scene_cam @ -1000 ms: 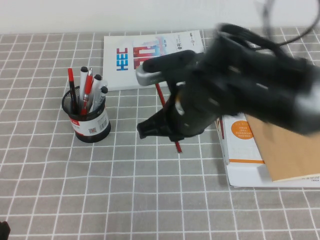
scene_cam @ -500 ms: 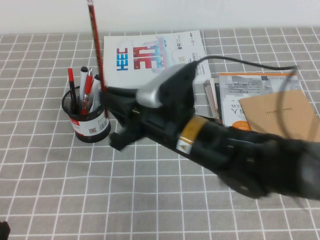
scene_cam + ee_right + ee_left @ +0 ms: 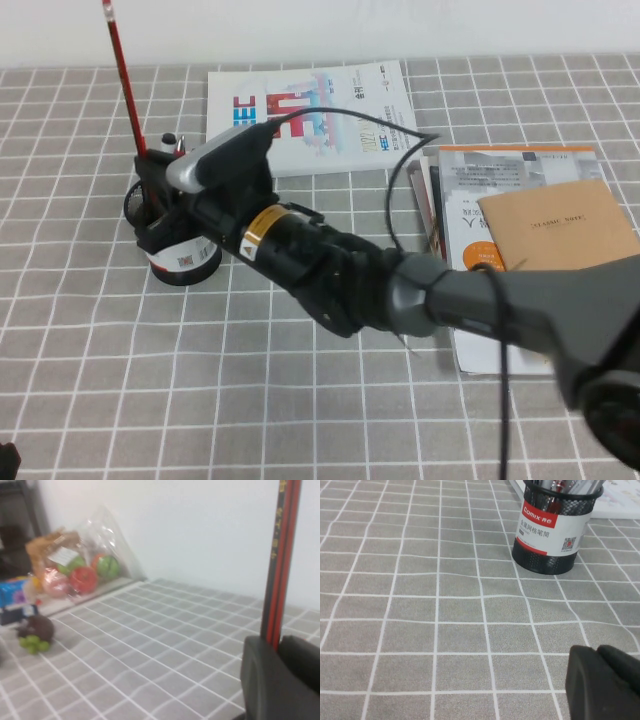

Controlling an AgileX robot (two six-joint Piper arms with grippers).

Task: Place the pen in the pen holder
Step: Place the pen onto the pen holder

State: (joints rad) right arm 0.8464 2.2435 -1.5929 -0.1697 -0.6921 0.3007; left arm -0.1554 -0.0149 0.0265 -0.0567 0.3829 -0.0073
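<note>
We see our right gripper (image 3: 150,185) closed on the pen (image 3: 125,75) — upright, directly over the pen holder (image 3: 178,250) — while our left gripper (image 3: 605,685) hangs low nearby, shut and empty.

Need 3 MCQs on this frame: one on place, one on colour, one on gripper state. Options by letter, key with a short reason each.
1. Where is the right gripper?
A. over the pen holder
B. over the books
C. off the table

2. What colour is the pen?
A. blue
B. dark red
C. green

3. How is the pen held?
A. lying flat
B. dropped in the cup
C. upright, clamped

Key: 1 A, it sits above the black mesh cup; 2 B, the shaft is dark red; 3 C, it stands up between the fingers. The left gripper stays low over the cloth, apart from the holder.
</note>
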